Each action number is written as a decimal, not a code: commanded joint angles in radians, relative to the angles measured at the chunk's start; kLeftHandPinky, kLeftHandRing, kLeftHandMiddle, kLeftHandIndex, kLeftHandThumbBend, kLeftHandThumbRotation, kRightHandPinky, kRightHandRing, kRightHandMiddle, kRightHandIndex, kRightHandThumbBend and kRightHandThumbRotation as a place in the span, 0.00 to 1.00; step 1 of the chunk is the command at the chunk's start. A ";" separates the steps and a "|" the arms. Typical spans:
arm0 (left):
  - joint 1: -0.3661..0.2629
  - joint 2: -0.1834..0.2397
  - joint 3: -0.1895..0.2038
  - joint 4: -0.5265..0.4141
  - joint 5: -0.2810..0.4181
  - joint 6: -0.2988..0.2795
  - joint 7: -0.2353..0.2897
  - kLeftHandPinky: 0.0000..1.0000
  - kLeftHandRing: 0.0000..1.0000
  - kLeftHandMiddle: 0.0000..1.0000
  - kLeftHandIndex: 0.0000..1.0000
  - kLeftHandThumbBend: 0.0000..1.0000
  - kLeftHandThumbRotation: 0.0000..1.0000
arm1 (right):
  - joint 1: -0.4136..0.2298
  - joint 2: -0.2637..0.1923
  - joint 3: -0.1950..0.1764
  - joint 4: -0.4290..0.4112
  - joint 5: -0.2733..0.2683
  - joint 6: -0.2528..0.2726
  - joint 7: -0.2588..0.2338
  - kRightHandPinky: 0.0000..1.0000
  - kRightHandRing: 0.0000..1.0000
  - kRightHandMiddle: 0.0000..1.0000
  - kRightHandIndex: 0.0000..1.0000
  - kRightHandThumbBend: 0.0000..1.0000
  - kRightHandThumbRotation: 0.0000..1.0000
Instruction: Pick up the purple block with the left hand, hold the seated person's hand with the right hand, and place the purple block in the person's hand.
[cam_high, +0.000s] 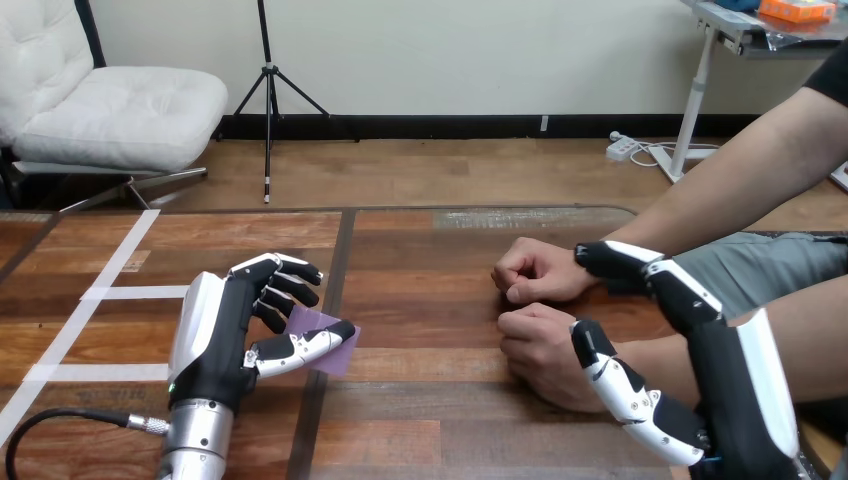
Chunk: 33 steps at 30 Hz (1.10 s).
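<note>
Head view across a wooden bench (420, 250): broad brown planks, streaked grain, dull sheen, dark seams. Crossed at the left by flat strips of white tape (120, 262), one slanting, two level. Entered from the right by a person's two forearms, laid side by side over the wood, each ending in a loose fist. Farther back, person's farther hand (535, 270), knuckles toward the left. Just below it and almost touching, person's nearer hand (535, 345). Straddling the nearer wrist, right hand (725, 390), black with glossy white shells: fingers (625, 262) spread wide and nearly straight along the far side, thumb along the near side, holding nothing. Well apart at the left, on a silver forearm, left hand (225, 340), palm facing right, fingers curled. Pinched between those fingers and the thumb, purple block (318, 322): thin, flat, matte, square-cornered, tilted, low over the planks left of centre. Touching the wood or not, cannot tell.
</note>
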 joint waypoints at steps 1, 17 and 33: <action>-0.031 0.002 0.014 -0.055 0.012 -0.035 0.023 0.38 0.43 0.51 0.56 0.66 0.03 | -0.056 -0.022 -0.020 -0.024 0.015 -0.020 -0.003 0.72 0.76 0.76 0.74 0.50 0.39; -0.022 -0.004 0.023 -0.078 0.001 -0.059 0.022 0.39 0.44 0.52 0.57 0.67 0.05 | -0.054 -0.042 -0.032 -0.018 0.051 -0.017 0.004 0.74 0.78 0.79 0.76 0.55 0.28; -0.009 -0.016 0.043 -0.104 -0.021 -0.074 -0.002 0.39 0.44 0.52 0.56 0.68 0.06 | -0.062 -0.054 -0.046 -0.025 0.031 -0.010 -0.003 0.75 0.78 0.79 0.76 0.58 0.27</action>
